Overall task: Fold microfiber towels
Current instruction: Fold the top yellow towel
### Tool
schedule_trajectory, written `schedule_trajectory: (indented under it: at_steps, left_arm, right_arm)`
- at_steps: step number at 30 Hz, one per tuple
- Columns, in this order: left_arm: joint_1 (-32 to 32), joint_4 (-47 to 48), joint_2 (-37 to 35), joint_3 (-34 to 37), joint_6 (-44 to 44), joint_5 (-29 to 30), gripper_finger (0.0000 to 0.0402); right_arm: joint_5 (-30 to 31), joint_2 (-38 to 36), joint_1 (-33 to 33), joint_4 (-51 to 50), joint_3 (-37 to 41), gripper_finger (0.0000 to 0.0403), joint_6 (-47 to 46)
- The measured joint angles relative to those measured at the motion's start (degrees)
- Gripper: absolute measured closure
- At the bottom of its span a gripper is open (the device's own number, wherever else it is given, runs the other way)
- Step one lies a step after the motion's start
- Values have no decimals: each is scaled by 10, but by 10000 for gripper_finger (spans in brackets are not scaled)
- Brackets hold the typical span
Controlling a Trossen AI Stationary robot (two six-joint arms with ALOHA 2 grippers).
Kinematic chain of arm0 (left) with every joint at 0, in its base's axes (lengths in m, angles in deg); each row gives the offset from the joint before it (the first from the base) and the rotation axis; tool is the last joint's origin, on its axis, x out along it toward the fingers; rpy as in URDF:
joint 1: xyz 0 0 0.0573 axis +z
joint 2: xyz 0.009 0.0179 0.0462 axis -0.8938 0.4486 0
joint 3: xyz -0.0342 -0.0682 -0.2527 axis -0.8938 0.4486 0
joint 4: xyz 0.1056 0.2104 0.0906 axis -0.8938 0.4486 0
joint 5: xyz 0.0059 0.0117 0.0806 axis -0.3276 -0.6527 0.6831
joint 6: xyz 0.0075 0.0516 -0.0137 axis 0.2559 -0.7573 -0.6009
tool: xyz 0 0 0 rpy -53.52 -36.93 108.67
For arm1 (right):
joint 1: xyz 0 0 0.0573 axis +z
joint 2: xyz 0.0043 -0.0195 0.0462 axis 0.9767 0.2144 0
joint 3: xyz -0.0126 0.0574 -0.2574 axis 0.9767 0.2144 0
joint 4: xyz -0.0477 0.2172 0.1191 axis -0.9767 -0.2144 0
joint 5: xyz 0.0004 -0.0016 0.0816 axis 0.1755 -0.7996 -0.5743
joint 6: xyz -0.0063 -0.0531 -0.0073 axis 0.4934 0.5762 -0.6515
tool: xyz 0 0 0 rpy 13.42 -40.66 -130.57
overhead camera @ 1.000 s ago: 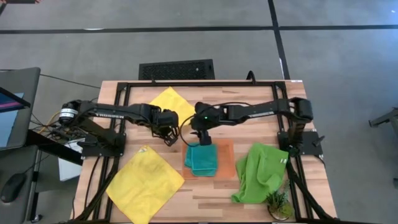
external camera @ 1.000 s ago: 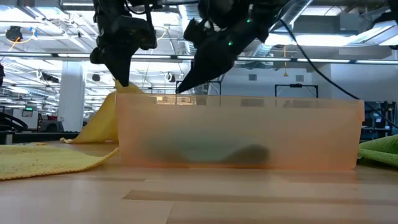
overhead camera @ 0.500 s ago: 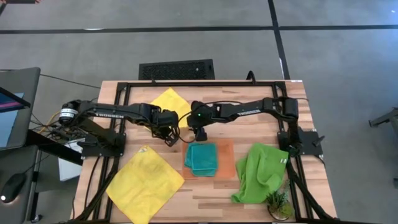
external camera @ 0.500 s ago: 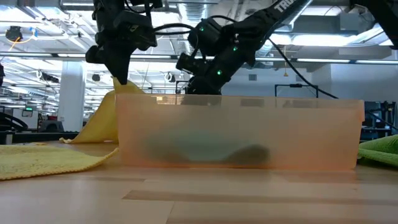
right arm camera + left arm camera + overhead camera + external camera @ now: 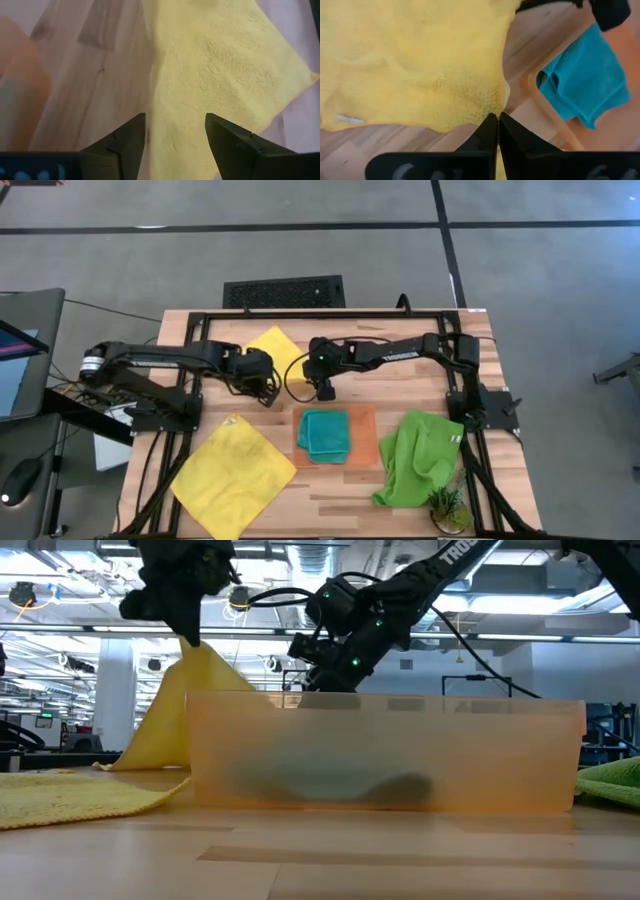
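We see the left end effector [image 5: 268,392] pinched shut on a corner of the rear yellow towel [image 5: 277,346], lifting that corner so the cloth rises in a peak off the surface [image 5: 330,490]. The right end effector [image 5: 325,389] hovers with its fingers spread, holding nothing, just off the towel's 3 o'clock edge, so the cloth lies toward 9 o'clock from it. We judge the coming move turns on this — the right arm is the nearer one to the free corner, and a second pinch there would let both arms fold the cloth.

The teal towel [image 5: 326,434] lies folded in the orange tray [image 5: 367,450] at 6 o'clock from the right end effector and at 4 o'clock from the left; the second yellow towel [image 5: 228,476] sits at 7 o'clock, the lime green towel [image 5: 418,457] at 4 o'clock.

Against a second ago, the right end effector has left the tray and moved back toward 12 o'clock — and the left has drawn its corner higher.
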Motion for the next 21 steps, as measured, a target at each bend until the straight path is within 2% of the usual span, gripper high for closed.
schedule_trajectory:
  at_steps: [13, 17, 21]
  left_arm:
    - [0, 43, -87, 0, 41, 68, 401]
    - [0, 45, -103, 0, 44, 82, 401]
    - [0, 62, -113, 0, 56, 89, 401]
  right_arm:
    - [0, 0, -5, -14, 0, 178, 0]
    - [1, 0, -5, -22, 0, 205, 0]
    - [1, 0, -5, -32, 0, 251, 0]
